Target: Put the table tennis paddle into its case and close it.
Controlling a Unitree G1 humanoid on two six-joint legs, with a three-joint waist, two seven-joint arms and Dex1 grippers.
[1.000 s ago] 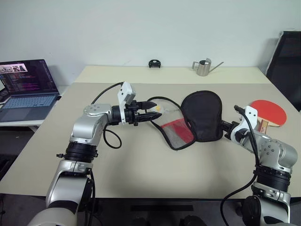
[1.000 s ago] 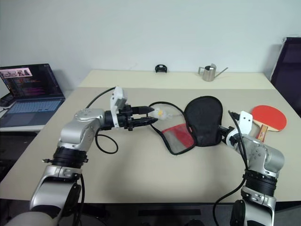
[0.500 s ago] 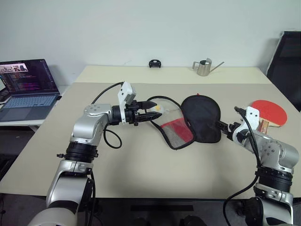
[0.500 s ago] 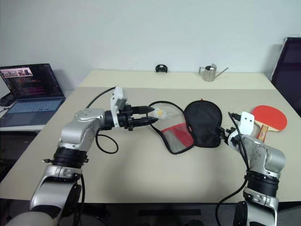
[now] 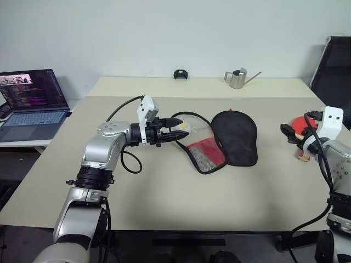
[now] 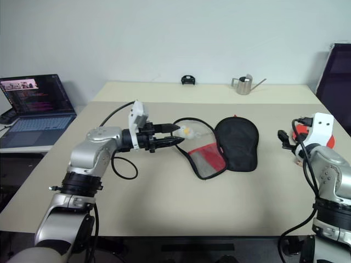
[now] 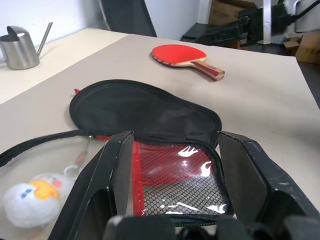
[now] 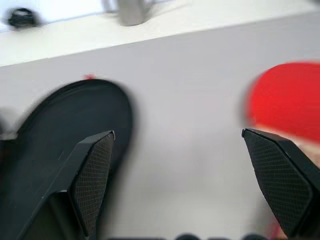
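The case (image 5: 236,137) lies open mid-table, its black half flat and its red mesh half (image 5: 205,153) lying on the table to the left. My left gripper (image 5: 176,130) points toward it from the left and is open and empty over that mesh half; in the left wrist view the mesh pocket (image 7: 180,180) shows between its fingers. The table tennis paddle (image 7: 182,52) rests red face up near the table's right edge, partly hidden behind my right arm in the left eye view. My right gripper (image 8: 178,132) hovers just left of the paddle (image 8: 285,95), open and empty.
A white and yellow plush charm (image 5: 184,126) hangs at the case's zip. At the back stand a metal watering can (image 5: 237,78) and a small black object (image 5: 180,74). A laptop (image 5: 33,104) sits on a side table at left, a black chair (image 5: 335,71) at right.
My right gripper let go of the case's black half, which dropped flat. It opened and swung right and up to beside the paddle. The left arm kept still.
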